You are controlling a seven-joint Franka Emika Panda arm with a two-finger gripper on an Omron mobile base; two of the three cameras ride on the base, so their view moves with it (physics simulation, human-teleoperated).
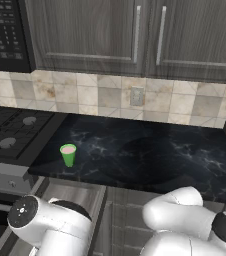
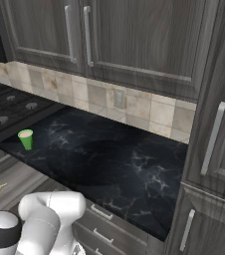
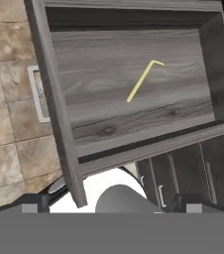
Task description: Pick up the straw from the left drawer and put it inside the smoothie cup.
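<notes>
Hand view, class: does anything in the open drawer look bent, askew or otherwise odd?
Yes. The thin pale-yellow straw lies diagonally on the grey wood-grain bottom of the wide open drawer, not parallel to any wall, and its upper end is kinked into a short hook. Nothing else lies inside.

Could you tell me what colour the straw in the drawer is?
Pale yellow; the thin bent-tipped straw shows best in the hand view.

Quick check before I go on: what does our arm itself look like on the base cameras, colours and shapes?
The arm is made of glossy white, rounded shell segments. Dark, near-black bands sit at the joints, and round end caps close them off: one near-black cap with small white centre marks in the left base view, one pale grey cap ringed in black in the right base view. No loose cables or lettering can be made out.
</notes>
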